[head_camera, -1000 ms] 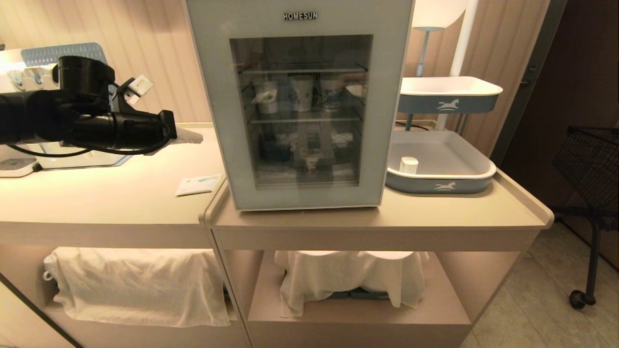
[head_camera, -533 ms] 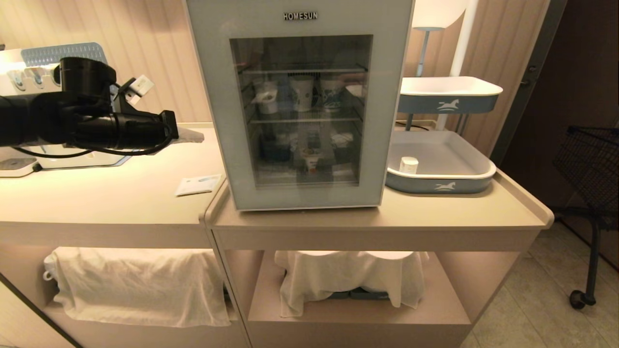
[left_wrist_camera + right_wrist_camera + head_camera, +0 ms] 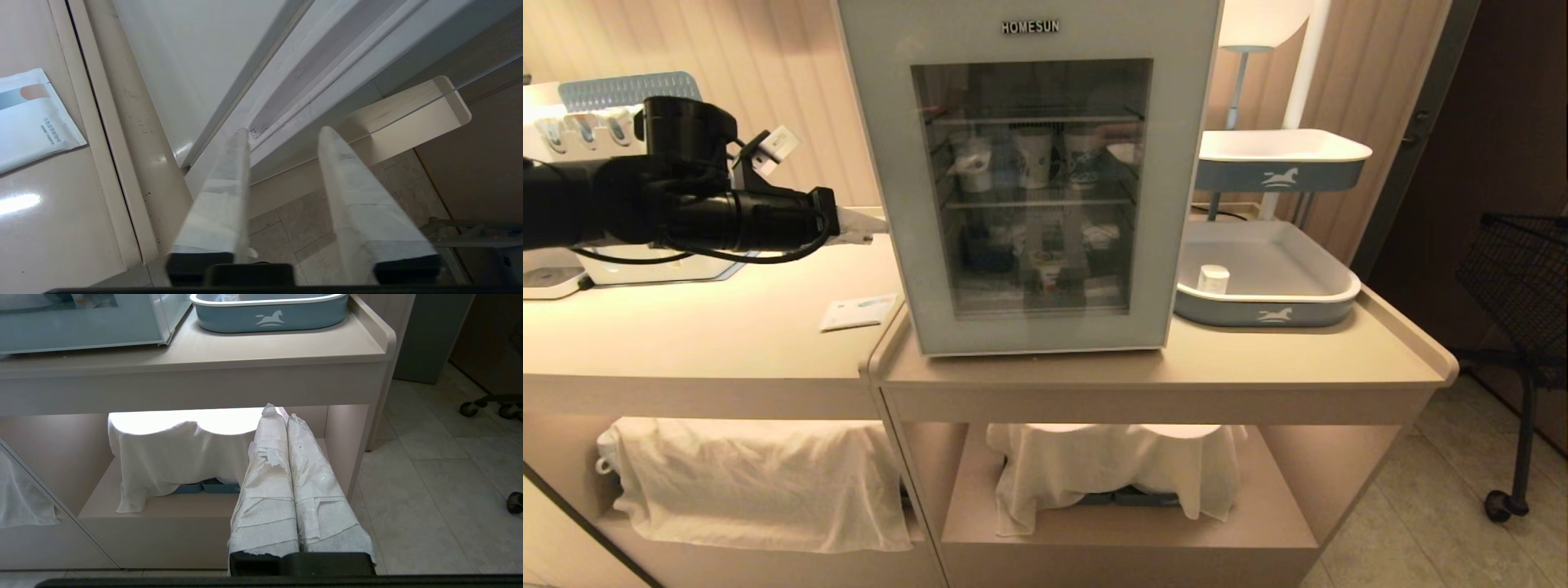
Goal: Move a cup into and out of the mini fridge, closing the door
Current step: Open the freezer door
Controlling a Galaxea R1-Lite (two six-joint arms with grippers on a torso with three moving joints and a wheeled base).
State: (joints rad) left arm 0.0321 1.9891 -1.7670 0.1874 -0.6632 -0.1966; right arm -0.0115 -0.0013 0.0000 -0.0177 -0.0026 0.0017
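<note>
Left gripper (image 3: 282,134) part open, empty, tips at left edge of closed fridge door (image 3: 1029,188), one finger (image 3: 229,183) against the seam. Cup (image 3: 1049,269) inside on lower shelf of mini fridge (image 3: 192,53). Judgement: hook door lip, pull outward slowly without dragging fridge. Right gripper (image 3: 281,416) shut, parked low

tray (image 3: 1327,306) — right of mini fridge (image 3: 882,163)

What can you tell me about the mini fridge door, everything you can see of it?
The door is a wide pale grey-blue frame around a large glass window, with HOMESUN lettered along its top. It looks shut, upright and flush on the fridge front. Paper cups and a small cup show dimly behind the glass. The left gripper, fingers apart, sits at its left edge; contact is unclear.
</note>
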